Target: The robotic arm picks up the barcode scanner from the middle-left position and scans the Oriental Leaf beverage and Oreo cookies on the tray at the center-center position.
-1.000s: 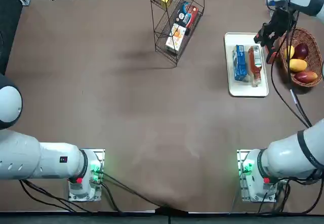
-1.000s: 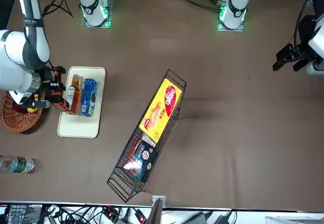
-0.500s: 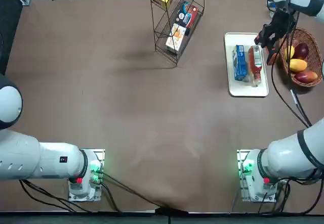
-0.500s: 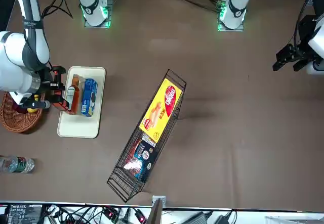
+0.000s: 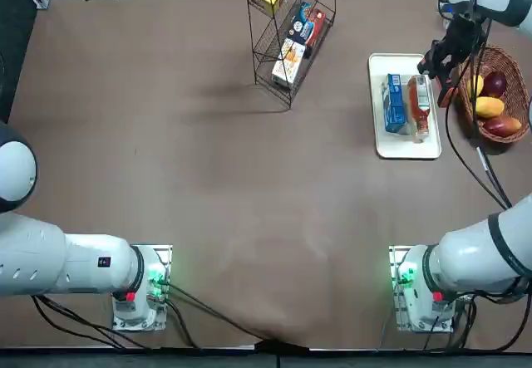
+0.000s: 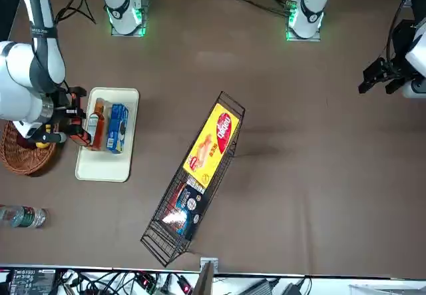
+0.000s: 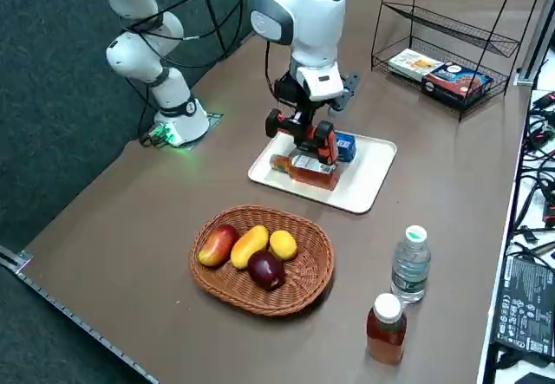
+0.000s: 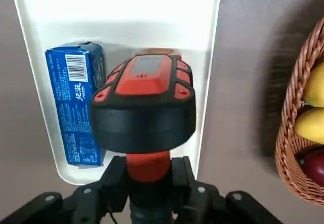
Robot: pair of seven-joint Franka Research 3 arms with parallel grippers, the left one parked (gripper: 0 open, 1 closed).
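Over tray (image 8: 136, 11) | claw (image 8: 149, 183) grips scanner (image 8: 144, 102) | bottle (image 8: 164, 51) mostly hidden

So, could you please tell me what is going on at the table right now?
The right gripper is closed on the handle of the barcode scanner, holding it over the tray. The scanner is above the reddish-brown drink bottle, which lies beside the upright-edged blue Oreo pack. Whether anything has been scanned, I cannot tell.
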